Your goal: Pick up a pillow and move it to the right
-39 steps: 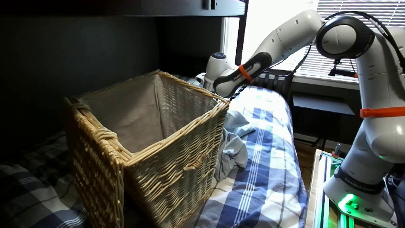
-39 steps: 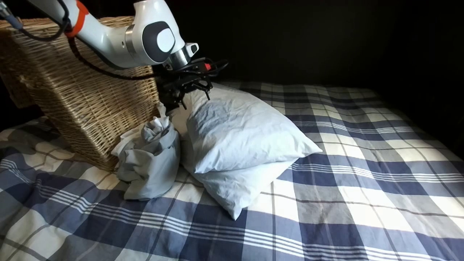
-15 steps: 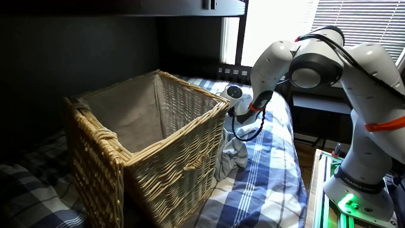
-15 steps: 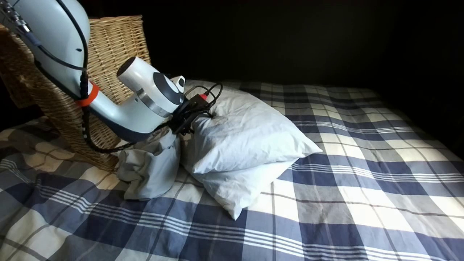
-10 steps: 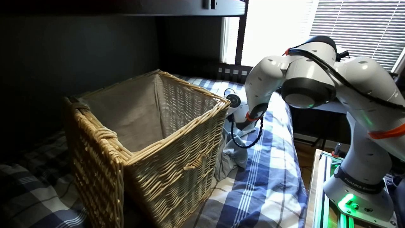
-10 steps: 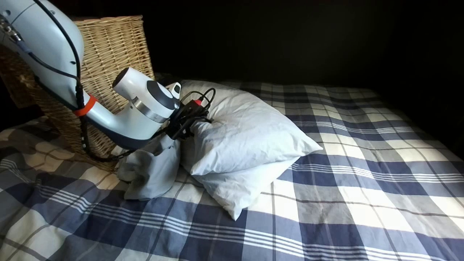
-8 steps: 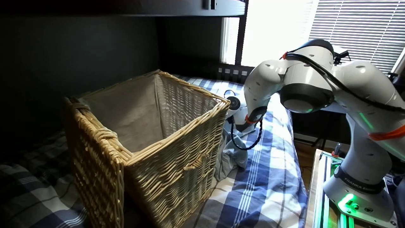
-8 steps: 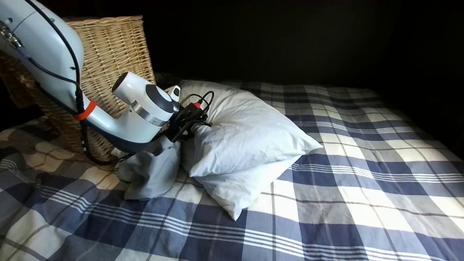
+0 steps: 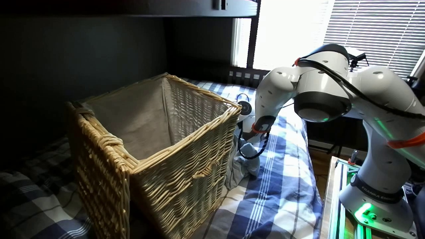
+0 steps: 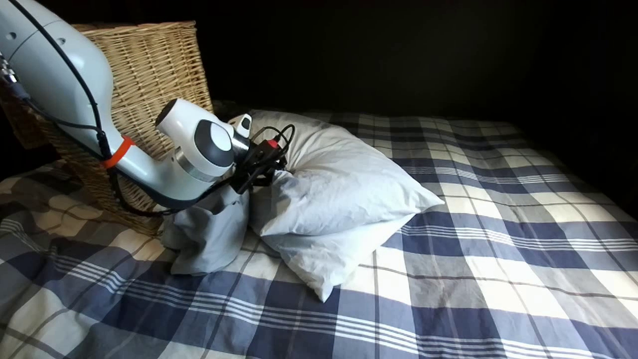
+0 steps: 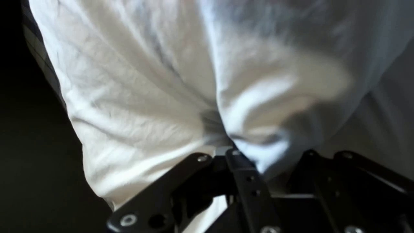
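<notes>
Two pale pillows lie stacked on the bed in an exterior view. My gripper (image 10: 271, 178) is at the left side of the upper pillow (image 10: 354, 189), tilted down into it. Beneath it, a corner of the lower pillow (image 10: 326, 264) sticks out toward the camera. In the wrist view the gripper (image 11: 275, 161) has bunched fabric of the pillow (image 11: 139, 97) pinched between its fingers (image 11: 241, 161), with creases running toward them. The fingertips are partly buried in the cloth. The basket and the arm hide the gripper in an exterior view.
A tall lined wicker basket (image 9: 189, 186) stands on the bed close beside the arm. Crumpled grey cloth (image 10: 207, 244) lies between basket and pillows, under the wrist. An upper bunk (image 9: 132, 8) overhangs. The plaid bedspread (image 10: 498, 279) stretches right of the pillows.
The gripper has come down from above the pillows to the upper one's left side, and its fingers have drawn together. That side of the pillow is now gathered and creased.
</notes>
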You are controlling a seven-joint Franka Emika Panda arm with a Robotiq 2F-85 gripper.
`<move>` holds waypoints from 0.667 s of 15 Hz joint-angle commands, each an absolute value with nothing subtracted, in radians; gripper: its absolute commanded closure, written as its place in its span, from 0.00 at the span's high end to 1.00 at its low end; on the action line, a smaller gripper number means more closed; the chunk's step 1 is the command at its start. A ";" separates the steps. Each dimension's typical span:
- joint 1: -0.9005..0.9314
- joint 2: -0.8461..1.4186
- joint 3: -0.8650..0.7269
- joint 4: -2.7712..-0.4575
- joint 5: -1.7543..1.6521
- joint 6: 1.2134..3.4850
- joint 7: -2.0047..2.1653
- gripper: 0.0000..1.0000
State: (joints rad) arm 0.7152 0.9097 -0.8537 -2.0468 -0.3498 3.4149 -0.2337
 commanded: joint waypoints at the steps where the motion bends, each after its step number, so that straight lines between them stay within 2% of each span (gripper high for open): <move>1: 0.715 0.865 -0.855 -2.042 -0.287 3.384 -0.300 0.03; 6: 0.815 0.927 -1.079 -1.927 -0.156 3.411 -0.325 0.05; 10: 0.782 1.008 -1.211 -1.783 -0.140 3.421 -0.351 0.05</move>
State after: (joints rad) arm 0.7975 0.9061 -1.1158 -1.8925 -0.1831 3.4137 -0.3352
